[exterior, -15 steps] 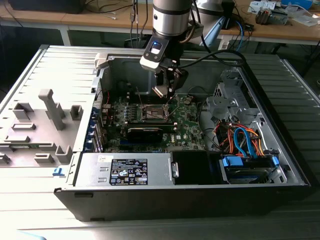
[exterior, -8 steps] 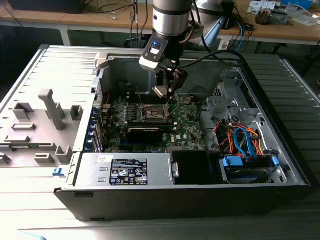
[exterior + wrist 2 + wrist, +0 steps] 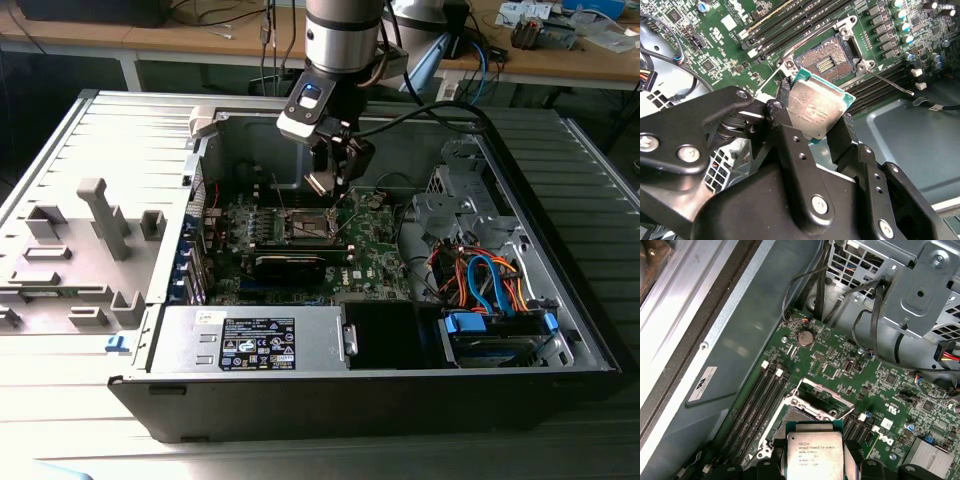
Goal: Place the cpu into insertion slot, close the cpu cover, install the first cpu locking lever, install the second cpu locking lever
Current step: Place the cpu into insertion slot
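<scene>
Second wrist view: pincer holds cpu tilted, perhaps over insertion slot.

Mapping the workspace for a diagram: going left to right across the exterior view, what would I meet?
Grey side panel → insertion slot → bundle of orange and blue cables.
</scene>
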`<state>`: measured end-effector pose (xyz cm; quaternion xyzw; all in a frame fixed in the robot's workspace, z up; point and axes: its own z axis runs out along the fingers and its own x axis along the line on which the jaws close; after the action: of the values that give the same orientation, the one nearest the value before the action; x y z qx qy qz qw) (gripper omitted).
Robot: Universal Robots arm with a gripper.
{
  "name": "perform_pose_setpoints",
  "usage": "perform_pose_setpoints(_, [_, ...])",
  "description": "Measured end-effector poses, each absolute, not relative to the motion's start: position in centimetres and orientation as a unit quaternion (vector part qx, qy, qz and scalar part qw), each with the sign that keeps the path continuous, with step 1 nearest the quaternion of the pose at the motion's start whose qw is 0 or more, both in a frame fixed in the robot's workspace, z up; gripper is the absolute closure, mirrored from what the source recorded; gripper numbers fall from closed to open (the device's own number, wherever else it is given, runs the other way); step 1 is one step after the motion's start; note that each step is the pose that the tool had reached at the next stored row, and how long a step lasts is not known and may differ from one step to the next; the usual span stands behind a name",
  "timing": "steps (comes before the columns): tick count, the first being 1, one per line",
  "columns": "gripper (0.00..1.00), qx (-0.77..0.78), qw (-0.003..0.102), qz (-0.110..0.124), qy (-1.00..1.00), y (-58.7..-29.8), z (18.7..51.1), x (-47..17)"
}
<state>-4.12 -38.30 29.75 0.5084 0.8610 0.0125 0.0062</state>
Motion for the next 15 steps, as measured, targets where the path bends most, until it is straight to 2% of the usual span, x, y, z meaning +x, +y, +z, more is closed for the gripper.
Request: perform_pose_setpoints(15, [0.45,0.527,0.006,0.012,0.85,-38.3,29.63,-4.12])
